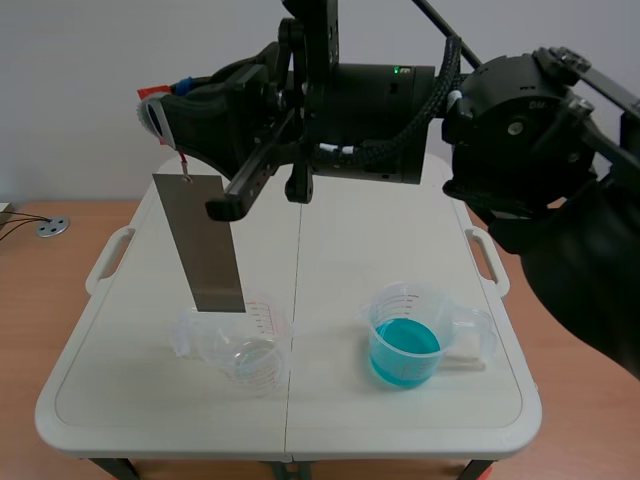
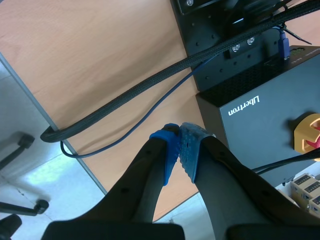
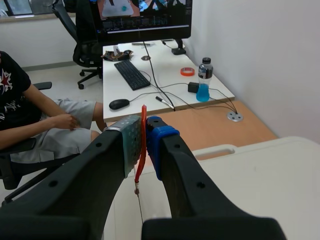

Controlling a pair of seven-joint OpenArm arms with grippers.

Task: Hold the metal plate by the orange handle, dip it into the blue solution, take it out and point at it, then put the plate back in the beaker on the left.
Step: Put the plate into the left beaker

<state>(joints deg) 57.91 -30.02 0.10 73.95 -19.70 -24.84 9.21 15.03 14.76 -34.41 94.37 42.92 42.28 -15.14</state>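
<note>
While the right gripper [image 3: 143,131] pinches the orange handle [image 3: 142,150] between its pads, we see the metal plate [image 1: 205,245] hanging from it, tilted a little, its lower edge near the rim of the clear beaker [image 1: 240,350] on the desk [image 1: 150,400]. Well apart stands a second beaker [image 1: 470,335] holding blue solution [image 1: 404,350]. Our left gripper [image 2: 179,145] is pressed together on nothing, above a black cable [image 2: 125,107].

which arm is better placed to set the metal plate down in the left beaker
Right. The right pincer is shut on the orange handle, the metal plate hanging over the clear beaker. The left pincer is shut on nothing, with neither in its view.
</note>
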